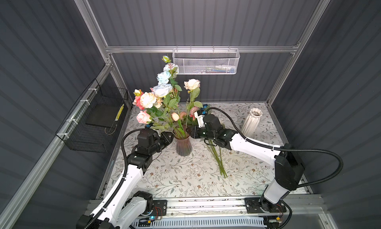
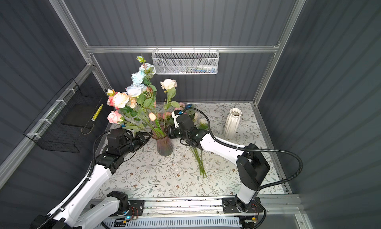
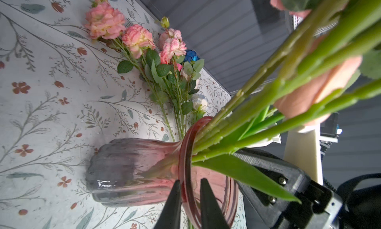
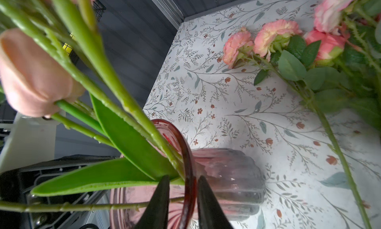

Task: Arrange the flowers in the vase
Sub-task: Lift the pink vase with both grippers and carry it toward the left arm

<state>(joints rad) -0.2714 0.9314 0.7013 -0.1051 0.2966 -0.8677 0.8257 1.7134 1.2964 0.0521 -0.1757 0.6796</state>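
**Vase.** The pink glass vase (image 1: 183, 146) stands upright near the middle of the floral-patterned worktop (image 1: 175, 180). A white ribbed vase (image 1: 251, 123) stands well apart from it, at the far right.

**Flowers.** A bunch of flowers (image 1: 162, 94) stands in the pink glass vase, with its stems fanning out of the mouth. The heads are pink, peach, cream and pale blue. The loose flowers (image 1: 219, 162) lie flat on the worktop beside the vase, partly under the right arm. Their stems point toward the front edge. The left wrist view shows their pink heads and one dark blue head (image 3: 191, 55).

**Left tool.** The left tool (image 3: 189, 181) is clamped on the vase rim. One finger (image 3: 173, 203) is outside the glass and the other is inside.

**Right tool.** The right tool (image 4: 183, 178) is partly open astride the opposite side of the same rim, also with one finger inside and one outside.
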